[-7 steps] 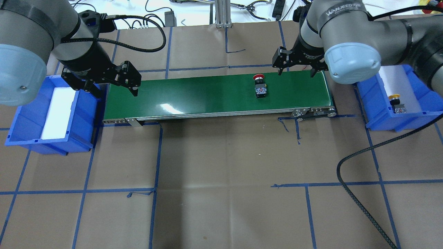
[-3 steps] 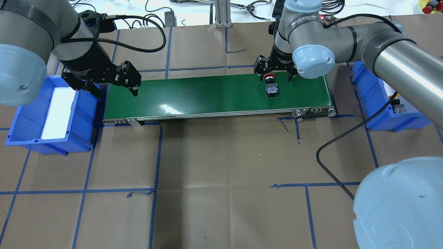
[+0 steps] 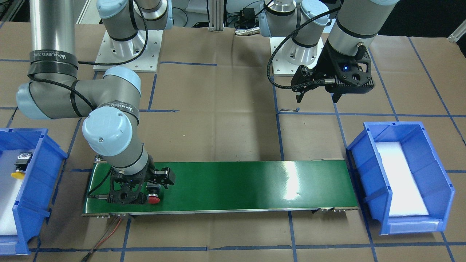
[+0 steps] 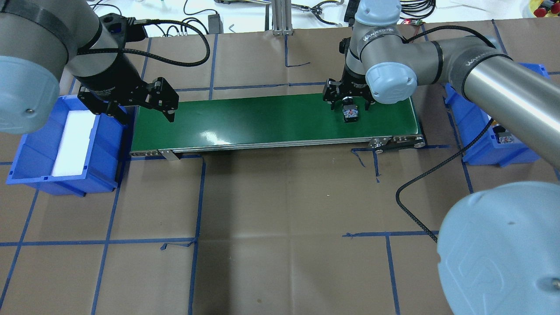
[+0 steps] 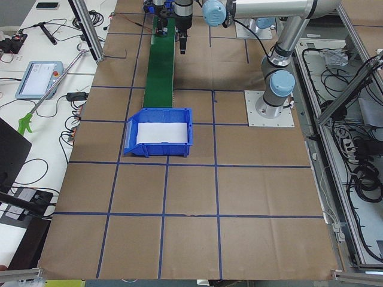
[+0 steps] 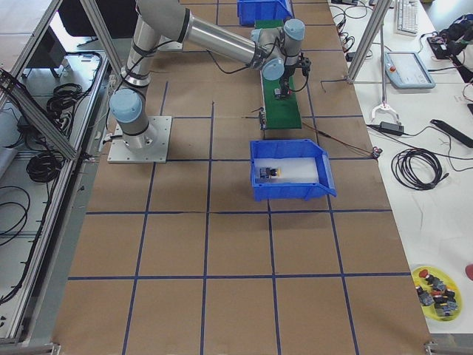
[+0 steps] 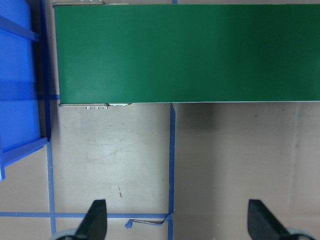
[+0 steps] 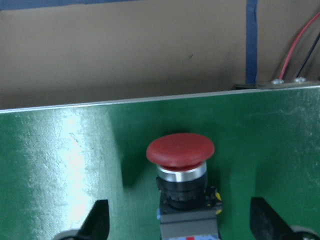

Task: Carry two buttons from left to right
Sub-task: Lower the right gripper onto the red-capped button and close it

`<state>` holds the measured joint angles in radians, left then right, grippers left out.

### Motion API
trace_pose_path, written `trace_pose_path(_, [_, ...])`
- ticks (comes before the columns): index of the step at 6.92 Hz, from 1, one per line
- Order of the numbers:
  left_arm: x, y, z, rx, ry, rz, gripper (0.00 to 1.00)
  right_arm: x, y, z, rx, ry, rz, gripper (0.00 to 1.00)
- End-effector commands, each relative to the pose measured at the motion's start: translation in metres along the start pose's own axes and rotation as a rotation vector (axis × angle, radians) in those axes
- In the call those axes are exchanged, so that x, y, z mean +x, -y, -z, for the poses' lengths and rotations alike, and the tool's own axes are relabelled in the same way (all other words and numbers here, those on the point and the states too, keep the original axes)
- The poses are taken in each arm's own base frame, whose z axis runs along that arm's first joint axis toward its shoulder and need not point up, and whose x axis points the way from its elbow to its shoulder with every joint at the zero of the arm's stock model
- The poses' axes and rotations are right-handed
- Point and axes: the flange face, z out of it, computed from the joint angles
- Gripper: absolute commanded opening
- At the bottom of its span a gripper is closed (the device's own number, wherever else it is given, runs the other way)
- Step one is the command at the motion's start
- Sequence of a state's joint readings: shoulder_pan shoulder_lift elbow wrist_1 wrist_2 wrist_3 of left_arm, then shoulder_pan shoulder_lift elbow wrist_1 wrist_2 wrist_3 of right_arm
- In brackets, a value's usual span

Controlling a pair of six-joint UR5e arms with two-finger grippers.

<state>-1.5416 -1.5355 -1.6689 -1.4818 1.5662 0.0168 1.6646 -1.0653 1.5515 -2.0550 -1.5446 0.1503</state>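
The red button (image 8: pixel 180 150) lies on its side on the green conveyor belt (image 4: pixel 262 118), near the belt's right end. My right gripper (image 8: pixel 181 222) is open and low over it, one finger on each side of the button (image 4: pixel 350 115). The front view shows its red cap (image 3: pixel 154 199) poking out beside that gripper (image 3: pixel 153 191). A yellow button (image 3: pixel 18 171) rests in the right blue bin (image 3: pixel 38 171). In front of the belt's left end my left gripper (image 4: pixel 144 114) hangs open and holds nothing.
The left blue bin (image 4: pixel 26 144), next to the belt's left end, shows only a white liner. A black cable (image 4: pixel 420 179) loops over the table in front of the right bin (image 4: pixel 481 144). My right arm's elbow (image 4: pixel 498 249) blocks the near right corner.
The red button has ridden the belt to the right. My right gripper swung left from the belt's end and came down around it. The left gripper has not moved.
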Motion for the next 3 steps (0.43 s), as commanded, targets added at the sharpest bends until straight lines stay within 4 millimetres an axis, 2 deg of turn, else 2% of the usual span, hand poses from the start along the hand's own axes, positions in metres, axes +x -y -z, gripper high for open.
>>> trace_pose_path(1, [0.0000, 0.0000, 0.0000, 0.000, 0.000, 0.000, 1.00, 0.0034, -0.0037, -0.0081, -0.041, -0.011, 0.000, 0.23])
trace_pose_path(2, [0.0000, 0.0000, 0.0000, 0.000, 0.000, 0.001, 1.00, 0.0072, -0.0082, -0.0079, -0.101, -0.020, 0.005, 0.04])
trace_pose_path(3, [0.0000, 0.0000, 0.0000, 0.000, 0.000, 0.001, 1.00, 0.0127, -0.0073, -0.0041, -0.098, -0.026, 0.024, 0.03])
